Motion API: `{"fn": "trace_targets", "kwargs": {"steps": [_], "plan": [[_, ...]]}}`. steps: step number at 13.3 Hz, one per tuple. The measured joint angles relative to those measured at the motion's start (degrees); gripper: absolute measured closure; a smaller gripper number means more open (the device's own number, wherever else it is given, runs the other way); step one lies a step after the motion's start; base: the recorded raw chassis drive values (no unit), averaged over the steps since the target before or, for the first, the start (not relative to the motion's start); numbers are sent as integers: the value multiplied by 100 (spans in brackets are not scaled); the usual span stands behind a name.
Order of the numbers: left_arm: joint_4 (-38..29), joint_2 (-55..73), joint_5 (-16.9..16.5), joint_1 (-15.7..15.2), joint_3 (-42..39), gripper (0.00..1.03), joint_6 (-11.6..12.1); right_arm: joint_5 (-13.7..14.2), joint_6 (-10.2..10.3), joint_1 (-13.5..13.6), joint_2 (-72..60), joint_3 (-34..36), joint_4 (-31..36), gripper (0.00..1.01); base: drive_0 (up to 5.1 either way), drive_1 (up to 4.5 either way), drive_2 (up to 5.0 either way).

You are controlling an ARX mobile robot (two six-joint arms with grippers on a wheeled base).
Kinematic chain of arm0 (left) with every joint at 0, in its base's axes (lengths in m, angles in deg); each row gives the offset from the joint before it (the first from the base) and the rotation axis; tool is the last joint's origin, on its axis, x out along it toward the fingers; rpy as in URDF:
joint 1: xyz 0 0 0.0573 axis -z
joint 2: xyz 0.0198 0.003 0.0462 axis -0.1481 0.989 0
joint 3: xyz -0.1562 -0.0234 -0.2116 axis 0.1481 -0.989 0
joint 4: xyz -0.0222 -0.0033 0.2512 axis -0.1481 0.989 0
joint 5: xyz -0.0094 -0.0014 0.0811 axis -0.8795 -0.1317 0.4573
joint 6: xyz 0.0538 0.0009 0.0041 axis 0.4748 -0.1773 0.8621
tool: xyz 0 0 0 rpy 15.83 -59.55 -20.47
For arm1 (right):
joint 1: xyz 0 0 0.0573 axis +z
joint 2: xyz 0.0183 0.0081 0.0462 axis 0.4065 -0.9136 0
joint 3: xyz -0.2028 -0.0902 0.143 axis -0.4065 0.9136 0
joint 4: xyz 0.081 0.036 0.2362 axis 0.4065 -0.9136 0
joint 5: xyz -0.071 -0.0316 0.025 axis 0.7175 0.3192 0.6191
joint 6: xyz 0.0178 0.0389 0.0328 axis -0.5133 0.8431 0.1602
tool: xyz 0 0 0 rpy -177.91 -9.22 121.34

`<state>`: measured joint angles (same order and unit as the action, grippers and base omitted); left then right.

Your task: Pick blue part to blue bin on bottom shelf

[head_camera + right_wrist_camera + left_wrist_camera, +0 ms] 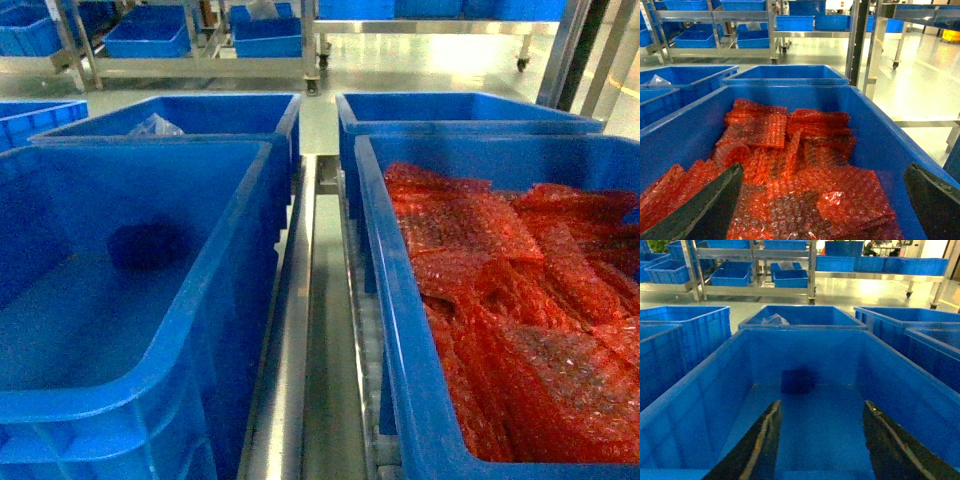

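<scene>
The blue part (797,381) lies on the floor of the blue bin (705,385), against the bin's far wall, so by the look of things the placing is either done or the part has yet to be lifted from here; the pictures alone do not settle which. If it still has to be picked, the next move calls for the left gripper (820,440) to go down and forward inside the bin until its fingers straddle the part, then to close.

The left gripper hangs over the near end of the blue bin with its two dark fingers (757,445) partly open and nothing between them. The part sits beyond the fingertips, well apart from them and roughly in line with the gap.

Apart from the part, the blue bin holds nothing visible. To the right of the blue bin, across the steel rails (290,360) of the bottom shelf, stands a like crate (875,125) filled with red bubble-wrap packets (790,170). The right gripper (825,200) hovers over that crate's near end, fingers wide apart, holding nothing. Behind the blue bin another blue crate (200,115) holds a clear plastic bag (155,126).
</scene>
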<state>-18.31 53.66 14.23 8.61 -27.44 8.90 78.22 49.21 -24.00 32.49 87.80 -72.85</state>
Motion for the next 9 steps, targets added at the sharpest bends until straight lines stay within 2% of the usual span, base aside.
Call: {"fn": "trace_targets", "kwargs": {"steps": [4, 9], "plan": [[0, 0, 0, 0, 0, 4, 2, 0, 0, 0, 0, 0, 0, 3, 0, 0, 0], [0, 0, 0, 0, 0, 5, 15, 2, 0, 0, 0, 0, 0, 3, 0, 0, 0]]}}
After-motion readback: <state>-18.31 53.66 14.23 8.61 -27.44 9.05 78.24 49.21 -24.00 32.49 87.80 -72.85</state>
